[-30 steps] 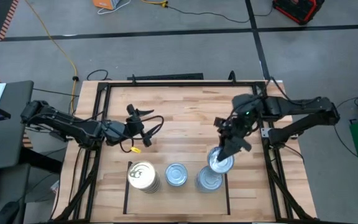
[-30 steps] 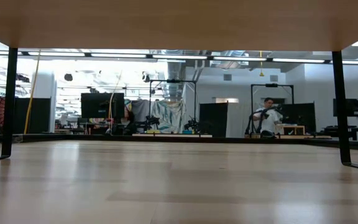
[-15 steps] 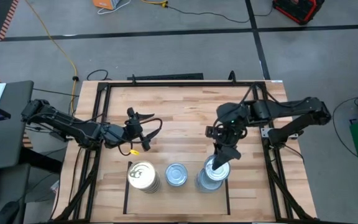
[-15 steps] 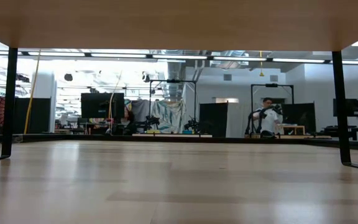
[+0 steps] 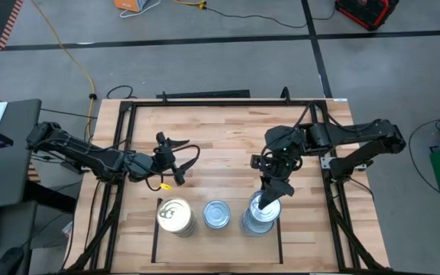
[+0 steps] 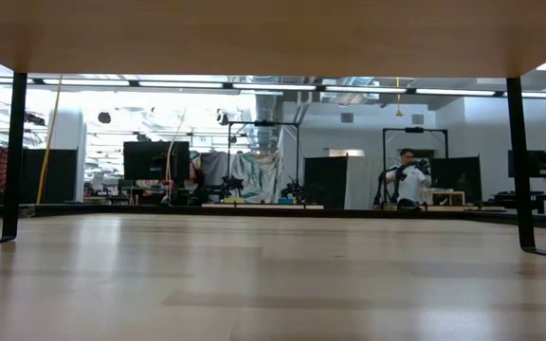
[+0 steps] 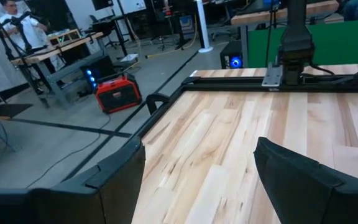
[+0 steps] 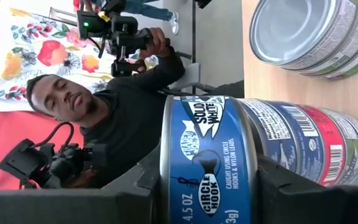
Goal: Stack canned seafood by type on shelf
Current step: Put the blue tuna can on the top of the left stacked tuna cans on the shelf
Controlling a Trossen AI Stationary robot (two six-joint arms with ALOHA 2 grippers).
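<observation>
Three stacks of tins (image 5: 215, 215) stand in a row on the shelf (image 5: 159, 244) at the near edge of the table (image 5: 228, 137), gold-topped at left, silver-topped at centre and right. Above the right stack, the right gripper (image 5: 264, 202) clasps a blue-sided tin (image 8: 207, 163) between its fingers (image 8: 303, 190). Farther back on the left, the left gripper (image 5: 176, 156) hangs open and empty, well apart from the stacks.
</observation>
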